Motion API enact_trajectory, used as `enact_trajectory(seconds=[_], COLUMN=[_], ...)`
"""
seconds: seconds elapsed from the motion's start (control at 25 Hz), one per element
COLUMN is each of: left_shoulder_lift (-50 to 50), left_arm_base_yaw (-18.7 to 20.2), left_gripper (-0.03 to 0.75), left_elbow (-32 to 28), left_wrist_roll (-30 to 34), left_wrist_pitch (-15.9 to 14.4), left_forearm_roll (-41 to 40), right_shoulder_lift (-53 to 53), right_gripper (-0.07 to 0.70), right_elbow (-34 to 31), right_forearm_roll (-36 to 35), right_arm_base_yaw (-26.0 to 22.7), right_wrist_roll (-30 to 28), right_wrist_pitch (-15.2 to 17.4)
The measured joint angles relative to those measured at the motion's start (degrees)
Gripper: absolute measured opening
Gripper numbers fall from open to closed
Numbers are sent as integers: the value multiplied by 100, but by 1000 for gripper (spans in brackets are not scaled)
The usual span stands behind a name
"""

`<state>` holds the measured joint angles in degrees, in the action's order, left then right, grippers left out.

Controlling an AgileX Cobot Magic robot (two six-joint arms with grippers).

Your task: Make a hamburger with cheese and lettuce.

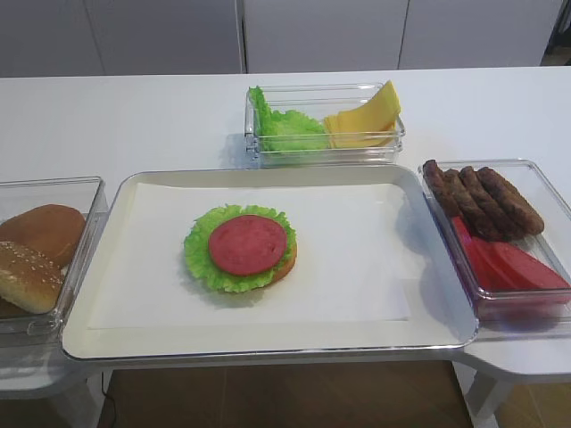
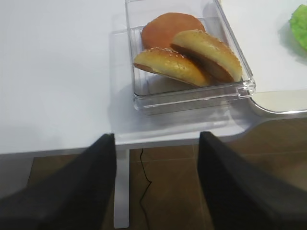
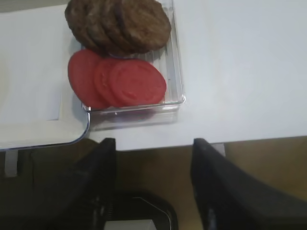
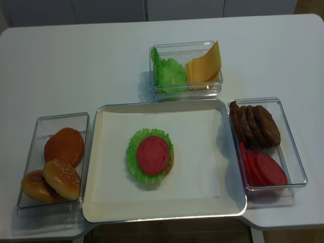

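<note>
Both arms are pulled back off the front edge of the white worktop (image 1: 134,116), neither visible in the two high views. The right gripper (image 3: 153,158) hangs above worktop height over the floor, its dark fingers (image 3: 103,165) spread wide with nothing between them, pointing toward the clear bin (image 3: 175,72) of red slices (image 3: 129,81) and brown patties (image 3: 120,24). The left gripper (image 2: 156,165) sits the same way on the other side, fingers (image 2: 98,177) wide apart and empty, aimed at the clear bin (image 2: 192,98) holding sesame buns (image 2: 192,57). The hamburger (image 1: 241,248) sits left of centre on the paper-lined tray (image 1: 268,343): bun base at the bottom, lettuce (image 1: 201,254) disc over it with its frill sticking out all round, and a red round slice (image 1: 247,243) on top. No cheese on the stack yet. The cheese (image 1: 366,120) slices lean upright in the right half of the clear container (image 1: 321,153) behind the tray, with spare green leaves (image 1: 285,125) in its left half. The bun bin is just left of the tray, the patty and slice bin just right of it.
</note>
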<state>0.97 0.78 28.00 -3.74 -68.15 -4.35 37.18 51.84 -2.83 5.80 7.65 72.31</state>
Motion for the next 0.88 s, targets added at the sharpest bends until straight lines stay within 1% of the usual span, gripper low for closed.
enact_trajectory(seconds=[0.28,0.36,0.64,0.76,0.88], left_shoulder_lift=[0,0,0,0,0], left_arm_base_yaw=[0,0,0,0,0], left_gripper=[404,404,404,404,404], left_elbow=[0,0,0,0,0], left_wrist_roll=[0,0,0,0,0], left_wrist_pitch=[0,0,0,0,9], left_forearm_roll=[0,0,0,0,0], right_shoulder_lift=[-1486,-1945,-3274,-3704,-3821], right_gripper=[393,393,393,393,393], right_elbow=[-822,-1005,-1375,-1562,-1685], right_forearm_roll=[-10,-10,-119,-142,-142], right_arm_base_yaw=[0,0,0,0,0], right_wrist_roll=[0,-78,-645,-695,-718], right_wrist_pitch=[33,54,101,108,119])
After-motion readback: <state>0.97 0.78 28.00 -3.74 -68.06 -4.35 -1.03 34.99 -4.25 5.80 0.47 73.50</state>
